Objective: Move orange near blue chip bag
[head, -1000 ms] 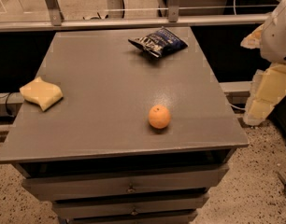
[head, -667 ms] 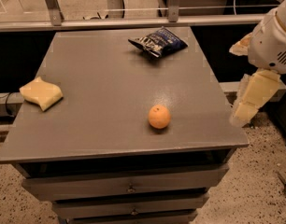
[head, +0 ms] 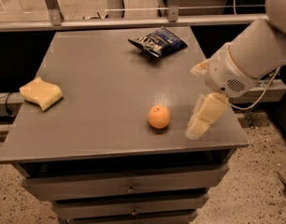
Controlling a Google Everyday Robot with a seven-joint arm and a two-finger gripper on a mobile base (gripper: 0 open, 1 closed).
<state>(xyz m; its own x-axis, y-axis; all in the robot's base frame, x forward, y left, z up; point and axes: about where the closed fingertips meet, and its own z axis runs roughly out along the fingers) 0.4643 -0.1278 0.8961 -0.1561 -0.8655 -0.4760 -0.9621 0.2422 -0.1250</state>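
Observation:
The orange (head: 159, 116) sits on the grey table (head: 101, 78) near its front right. The blue chip bag (head: 157, 41) lies crumpled at the table's back edge, well behind the orange. My gripper (head: 195, 100) reaches in from the right over the table's right side, just right of the orange and not touching it. Its pale fingers (head: 206, 115) are spread apart and hold nothing. The white arm (head: 255, 55) extends up to the right.
A pale yellow sponge (head: 41, 93) lies at the table's left edge. Drawers (head: 129, 188) run under the tabletop. A metal rail (head: 110, 22) and a dark gap lie behind the table. Cables (head: 255, 107) hang at the right.
My arm and gripper have moved left and down, from beyond the table's right edge to over its surface, close to the orange. The orange, bag and sponge have not moved.

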